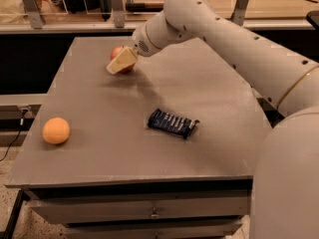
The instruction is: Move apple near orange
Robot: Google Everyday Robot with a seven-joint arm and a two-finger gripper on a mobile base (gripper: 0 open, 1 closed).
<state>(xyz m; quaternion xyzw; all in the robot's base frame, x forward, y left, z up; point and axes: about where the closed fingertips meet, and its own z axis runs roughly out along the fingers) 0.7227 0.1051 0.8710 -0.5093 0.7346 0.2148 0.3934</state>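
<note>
The red apple (117, 52) sits near the far edge of the grey table (99, 108). My gripper (118, 65) is down right over the apple and covers its front, so only its top and lower edge show. The orange (56, 130) lies near the table's front left edge, well apart from the apple and the gripper.
A dark blue snack packet (172, 123) lies in the middle of the table, right of the orange. My white arm (224, 39) reaches in from the right over the far part of the table. A railing with metal posts (117, 6) runs behind the table.
</note>
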